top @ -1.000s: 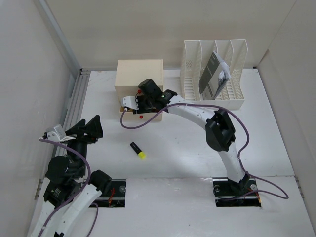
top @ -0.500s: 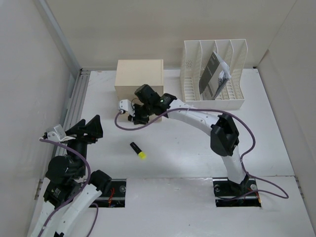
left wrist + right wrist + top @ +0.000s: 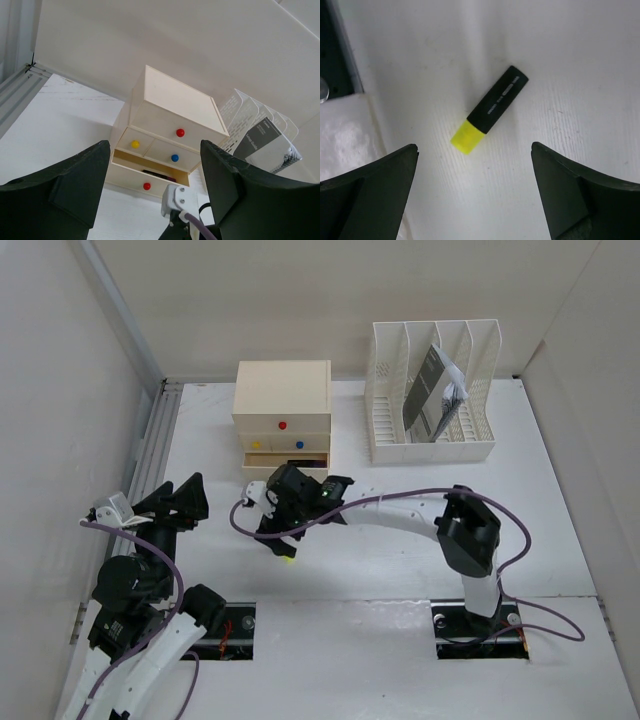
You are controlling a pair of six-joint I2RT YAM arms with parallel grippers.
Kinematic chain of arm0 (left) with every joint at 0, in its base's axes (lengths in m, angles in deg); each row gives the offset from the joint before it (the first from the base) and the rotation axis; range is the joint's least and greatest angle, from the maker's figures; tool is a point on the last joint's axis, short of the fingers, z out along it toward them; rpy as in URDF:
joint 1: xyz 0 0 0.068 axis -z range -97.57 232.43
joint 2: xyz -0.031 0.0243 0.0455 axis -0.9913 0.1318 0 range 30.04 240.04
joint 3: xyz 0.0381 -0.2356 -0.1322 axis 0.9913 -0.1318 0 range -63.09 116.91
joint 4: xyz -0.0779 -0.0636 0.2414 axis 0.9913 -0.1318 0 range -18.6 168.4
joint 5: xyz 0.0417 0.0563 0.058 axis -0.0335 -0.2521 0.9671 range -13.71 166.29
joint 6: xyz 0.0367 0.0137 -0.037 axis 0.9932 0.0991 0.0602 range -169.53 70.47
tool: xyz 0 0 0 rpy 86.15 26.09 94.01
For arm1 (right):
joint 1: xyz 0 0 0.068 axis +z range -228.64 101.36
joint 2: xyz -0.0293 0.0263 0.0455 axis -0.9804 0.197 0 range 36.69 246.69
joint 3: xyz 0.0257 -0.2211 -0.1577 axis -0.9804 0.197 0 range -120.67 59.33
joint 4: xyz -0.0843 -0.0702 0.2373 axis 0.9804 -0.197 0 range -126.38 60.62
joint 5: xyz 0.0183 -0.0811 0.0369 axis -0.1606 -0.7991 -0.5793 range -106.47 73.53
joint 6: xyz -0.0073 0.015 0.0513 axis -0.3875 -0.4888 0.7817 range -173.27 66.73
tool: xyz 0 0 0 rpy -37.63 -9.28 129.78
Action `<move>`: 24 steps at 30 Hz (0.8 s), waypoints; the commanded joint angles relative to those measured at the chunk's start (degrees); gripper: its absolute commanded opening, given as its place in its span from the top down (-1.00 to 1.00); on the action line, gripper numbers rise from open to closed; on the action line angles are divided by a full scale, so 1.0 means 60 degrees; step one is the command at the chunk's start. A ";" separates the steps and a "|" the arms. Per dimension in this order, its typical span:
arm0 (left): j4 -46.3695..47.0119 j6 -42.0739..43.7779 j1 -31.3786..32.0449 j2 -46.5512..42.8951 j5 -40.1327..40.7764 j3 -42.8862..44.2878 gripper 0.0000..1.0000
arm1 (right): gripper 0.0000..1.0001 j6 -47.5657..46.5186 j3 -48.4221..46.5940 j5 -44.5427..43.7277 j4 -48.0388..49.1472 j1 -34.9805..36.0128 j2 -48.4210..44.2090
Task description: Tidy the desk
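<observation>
A: Right gripper, spread or pinching?
B: Spread wide, holding nothing. Hangs right above the highlighter, fingers to either side in the wrist view, clear of it.
A: And the highlighter, lying how?
B: Flat on the desk, black body, yellow end, a little in front of the drawer box.
A: Left gripper?
B: Parted as well, empty. Hovers near the aluminium rail on the desk's left side, aimed toward the drawer box.
A: State of the drawers?
B: Bottom drawer open, red knob, something dark inside; cannot tell what. Upper three shut, with red, yellow and blue knobs.
A: Anything else back there?
B: White file rack to the right of the drawer box, near it, a dark booklet leaning in one slot.
A: And the desk itself?
B: Broad white top beneath everything, walled on three sides, two cutouts at the near edge around the arm bases.
</observation>
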 commanded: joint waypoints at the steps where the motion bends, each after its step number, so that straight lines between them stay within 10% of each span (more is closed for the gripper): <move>1: 0.0350 0.0077 0.0009 0.0004 0.0011 0.0012 -0.40 | -1.00 0.2103 -0.0481 -0.2012 0.0921 0.0351 -0.0124; 9: 0.0350 0.0077 0.0009 0.0004 0.0099 0.0012 -0.40 | -0.76 0.4392 -0.1405 -0.3653 0.0173 0.0468 0.0595; 19: 0.0350 0.0077 0.0009 0.0004 0.0099 0.0012 -0.40 | 0.09 0.4701 -0.1405 -0.3127 0.0173 0.0468 0.1443; 24: 0.0350 0.0077 0.0009 0.0004 0.0099 0.0012 -0.40 | 0.11 0.4701 -0.1200 -0.3127 0.0261 0.0556 0.1679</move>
